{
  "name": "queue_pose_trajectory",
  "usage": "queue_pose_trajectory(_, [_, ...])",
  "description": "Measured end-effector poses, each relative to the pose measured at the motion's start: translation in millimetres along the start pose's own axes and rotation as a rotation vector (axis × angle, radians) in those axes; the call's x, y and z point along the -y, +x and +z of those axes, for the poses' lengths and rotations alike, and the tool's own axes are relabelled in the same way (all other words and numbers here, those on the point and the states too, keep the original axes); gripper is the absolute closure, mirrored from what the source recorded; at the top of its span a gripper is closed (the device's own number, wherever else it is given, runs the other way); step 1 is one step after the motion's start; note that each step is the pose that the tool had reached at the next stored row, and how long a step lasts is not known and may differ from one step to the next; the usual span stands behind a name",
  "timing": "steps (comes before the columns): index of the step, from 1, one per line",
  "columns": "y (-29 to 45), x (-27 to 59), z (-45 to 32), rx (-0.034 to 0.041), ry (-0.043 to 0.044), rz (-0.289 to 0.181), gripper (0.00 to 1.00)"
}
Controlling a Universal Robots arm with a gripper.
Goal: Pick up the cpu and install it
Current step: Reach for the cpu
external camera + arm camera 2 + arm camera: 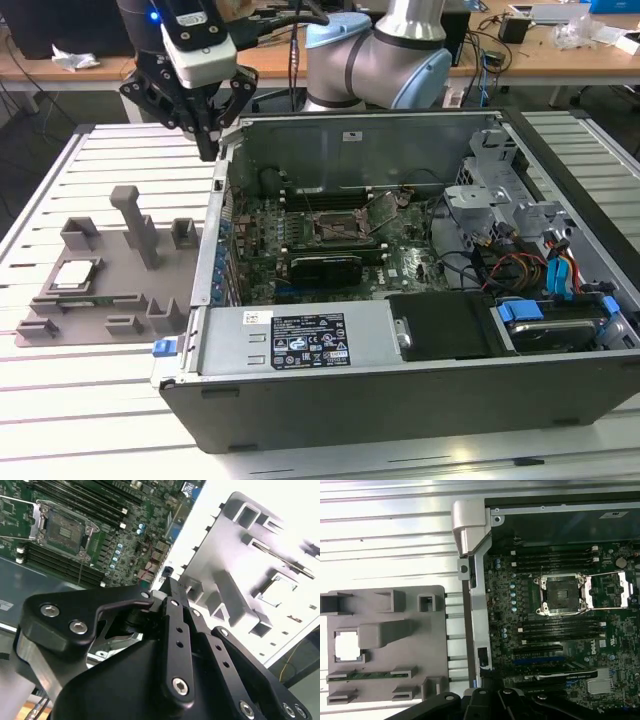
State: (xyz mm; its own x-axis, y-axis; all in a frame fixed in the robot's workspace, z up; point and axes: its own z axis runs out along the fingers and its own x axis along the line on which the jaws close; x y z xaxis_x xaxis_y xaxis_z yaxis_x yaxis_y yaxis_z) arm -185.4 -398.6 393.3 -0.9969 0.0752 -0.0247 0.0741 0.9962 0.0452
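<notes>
Where cpu lies in grey tray: flat silvery-white square.

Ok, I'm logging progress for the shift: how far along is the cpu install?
Done: nothing that shows, though the socket stands open and empty, ready for the chip. In hand: nothing. The gripper hovers above the computer case wall, fingers shut with nothing between them. Left: the cpu lies in the grey holder outside the case, so both pick-up and install remain.
</notes>
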Motion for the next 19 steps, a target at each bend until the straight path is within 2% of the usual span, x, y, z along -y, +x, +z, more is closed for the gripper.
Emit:
queue_pose_trajectory(15, [33.3,1.7,-0.8,0.0016,-0.0001,0.000,0.89])
queue_pose_trajectory(19, [48.7,1.0,0.7,0.0017,-0.0001,0.000,0.89])
